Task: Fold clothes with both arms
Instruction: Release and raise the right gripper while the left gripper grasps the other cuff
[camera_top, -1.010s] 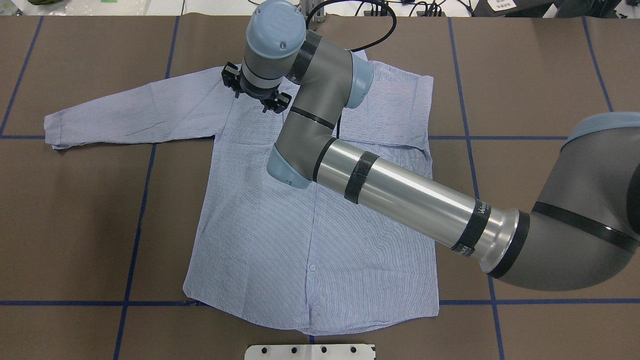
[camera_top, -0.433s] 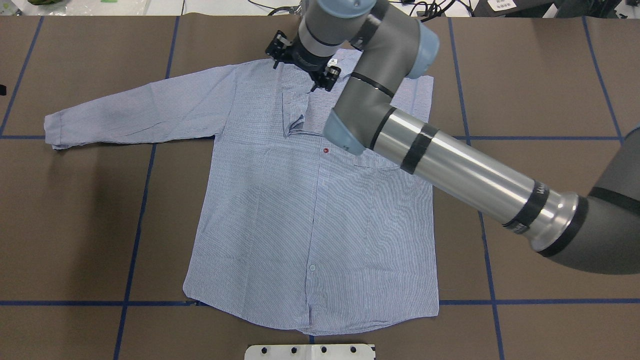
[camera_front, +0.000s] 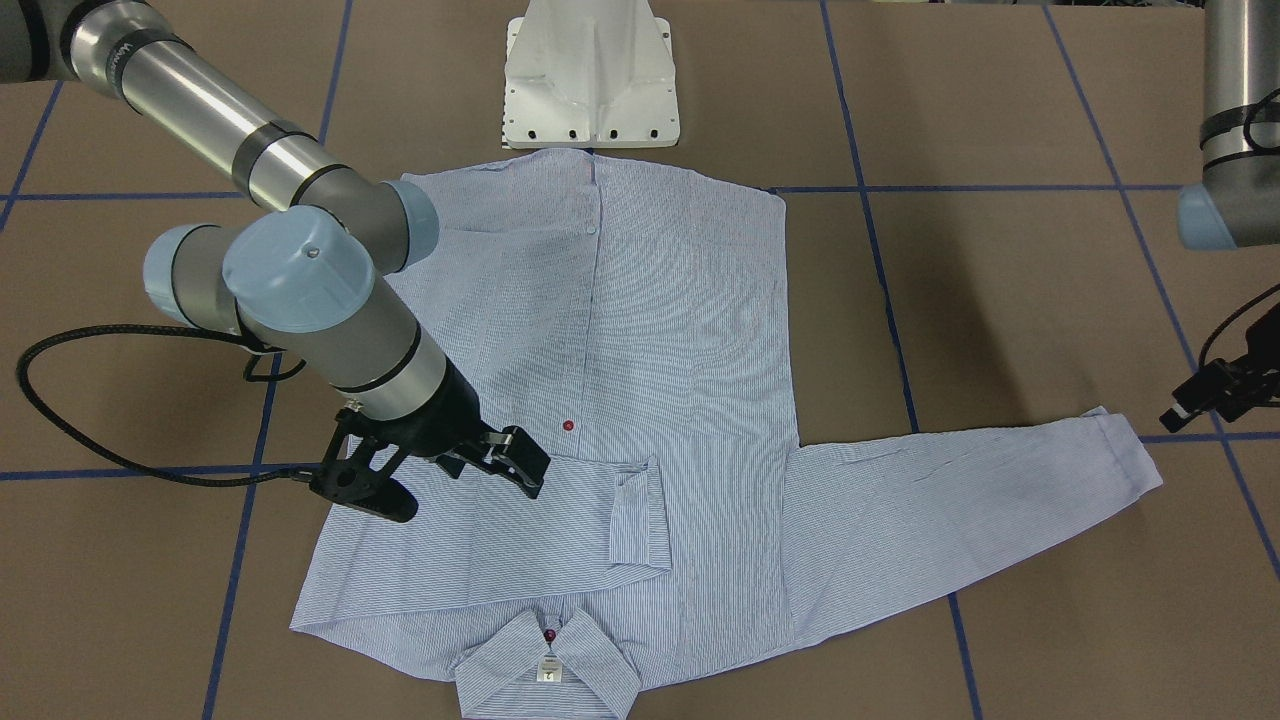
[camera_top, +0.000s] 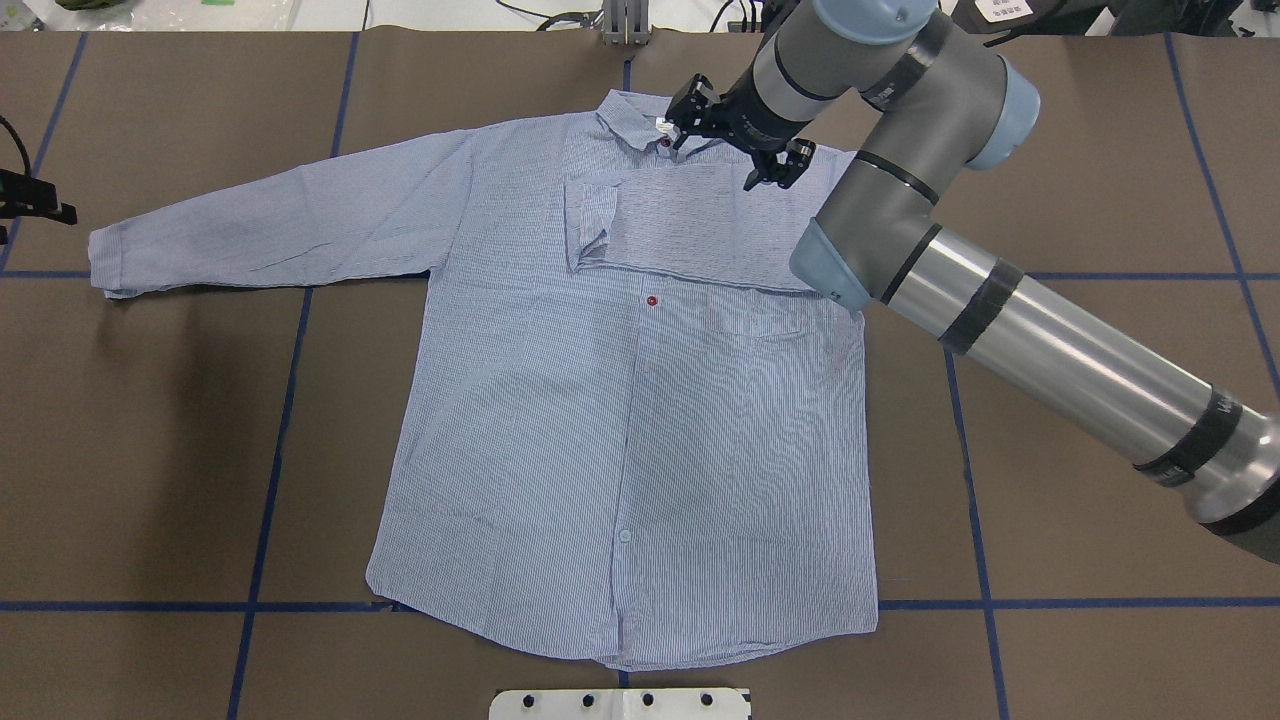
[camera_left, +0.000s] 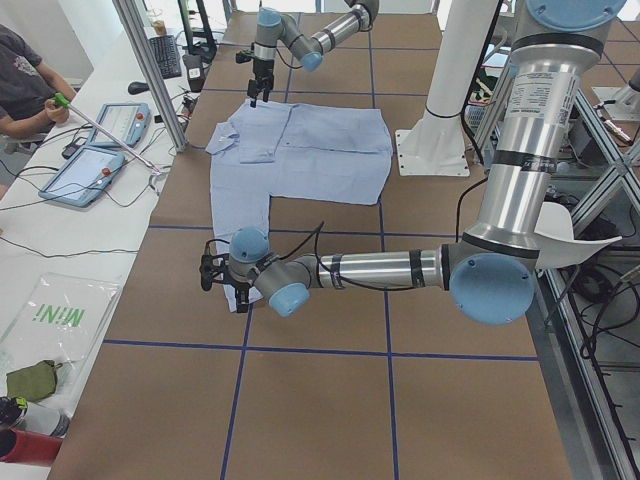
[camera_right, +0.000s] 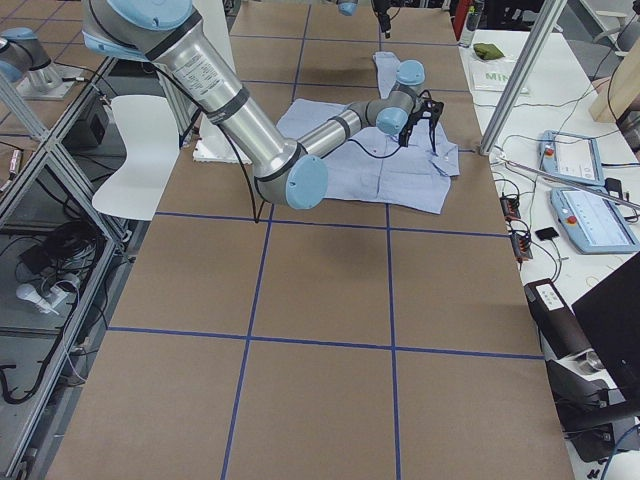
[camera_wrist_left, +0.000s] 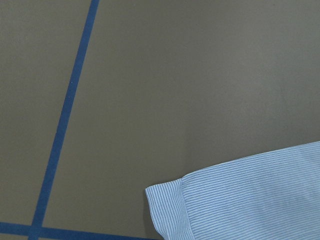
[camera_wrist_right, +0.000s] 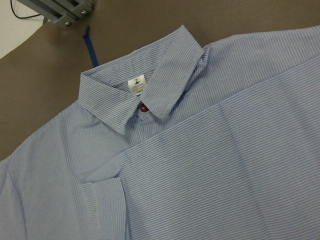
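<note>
Shirt (camera_top: 620, 420) lies flat mid brown table (camera_top: 150, 450), collar (camera_top: 632, 108) toward your edge; blue tape grid (camera_top: 270, 470). Right gripper (camera_top: 738, 148) spread, empty, over folded sleeve (camera_top: 690, 225). Left gripper (camera_left: 212, 272) near cuff (camera_wrist_left: 175, 210): open, empty.

**Arm pose: right extended and open, left reaching forward**

Right arm (camera_top: 1050, 340): forearm stretched diagonally forward from the robot's right, with the wrist bent back toward centre. Right gripper (camera_top: 735, 140) points down and its jaws are spread wide.

Left arm (camera_left: 380, 268): upper link near vertical, forearm low and level, reaching forward on the robot's left. Left gripper (camera_left: 215, 272) points down. Only its edge shows in the overhead view, but the jaws are open.
</note>
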